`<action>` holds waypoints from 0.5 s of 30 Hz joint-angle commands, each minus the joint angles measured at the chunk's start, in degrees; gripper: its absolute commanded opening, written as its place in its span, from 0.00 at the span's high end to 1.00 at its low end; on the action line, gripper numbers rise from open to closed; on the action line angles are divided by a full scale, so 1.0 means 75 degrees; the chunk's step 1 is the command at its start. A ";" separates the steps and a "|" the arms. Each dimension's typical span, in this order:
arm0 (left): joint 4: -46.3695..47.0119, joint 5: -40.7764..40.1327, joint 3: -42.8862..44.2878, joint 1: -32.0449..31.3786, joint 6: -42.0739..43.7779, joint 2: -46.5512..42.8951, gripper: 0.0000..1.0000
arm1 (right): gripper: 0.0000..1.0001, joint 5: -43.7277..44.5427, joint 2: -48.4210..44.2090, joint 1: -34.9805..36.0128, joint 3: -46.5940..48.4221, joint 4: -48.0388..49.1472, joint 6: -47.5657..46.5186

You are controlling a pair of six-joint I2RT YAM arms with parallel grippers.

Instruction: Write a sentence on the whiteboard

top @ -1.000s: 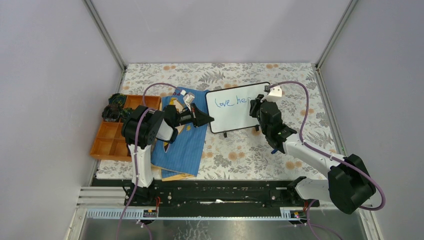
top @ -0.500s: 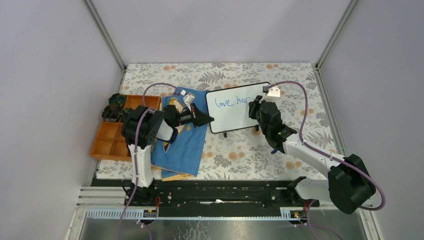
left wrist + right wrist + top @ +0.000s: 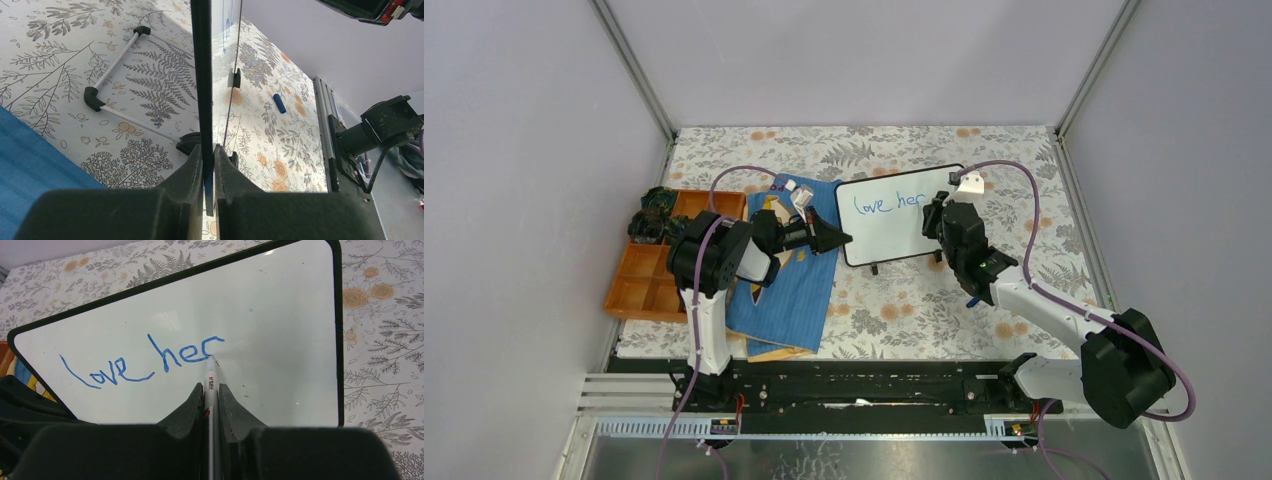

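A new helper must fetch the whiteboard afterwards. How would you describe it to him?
On the floral tablecloth, look at the middle. The whiteboard stands there on small black feet, black-framed, blue handwriting on it, its left edge pinched by the left claw. The blue cloth beside it lies flat.

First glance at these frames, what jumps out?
The whiteboard standing mid-table, with blue writing starting "love he". The right gripper holds a marker with its tip on the last stroke; the left gripper clamps the board's left edge.

Glossy smooth whiteboard (image 3: 280, 305) (black plastic-looking frame (image 3: 339, 340)), blue ribbed cloth (image 3: 30, 160).
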 commanded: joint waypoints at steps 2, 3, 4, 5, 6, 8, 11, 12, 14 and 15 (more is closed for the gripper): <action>-0.0957 -0.0302 -0.0158 0.0114 0.0587 0.0304 1.00 | 1.00 0.0540 -0.0002 -0.0047 0.0293 -0.0183 -0.0103; -0.0958 -0.0301 -0.0172 0.0120 0.0588 0.0310 1.00 | 1.00 0.0567 -0.0006 -0.0056 0.0299 -0.0184 -0.0094; -0.0957 -0.0301 -0.0178 0.0121 0.0588 0.0301 1.00 | 1.00 0.0599 -0.0007 -0.0057 0.0294 -0.0178 -0.0098; -0.0955 -0.0301 -0.0173 0.0115 0.0588 0.0309 1.00 | 1.00 0.0620 -0.0007 -0.0051 0.0293 -0.0152 -0.0104; -0.0956 -0.0301 -0.0175 0.0114 0.0586 0.0309 1.00 | 1.00 0.0648 -0.0007 -0.0051 0.0309 -0.0149 -0.0108; -0.0955 -0.0301 -0.0169 0.0114 0.0586 0.0310 1.00 | 1.00 0.0676 0.0013 -0.0056 0.0338 -0.0138 -0.0115; -0.0952 -0.0301 -0.0165 0.0114 0.0595 0.0303 1.00 | 1.00 0.0740 0.0039 -0.0057 0.0396 -0.0119 -0.0103; -0.0958 -0.0301 -0.0163 0.0114 0.0596 0.0304 1.00 | 1.00 0.0773 0.0040 -0.0057 0.0414 -0.0108 -0.0096; -0.0958 -0.0301 -0.0162 0.0115 0.0593 0.0308 1.00 | 1.00 0.0809 0.0029 -0.0064 0.0416 -0.0047 -0.0097; -0.0958 -0.0301 -0.0158 0.0114 0.0591 0.0310 1.00 | 1.00 0.0816 0.0028 -0.0060 0.0421 -0.0023 -0.0102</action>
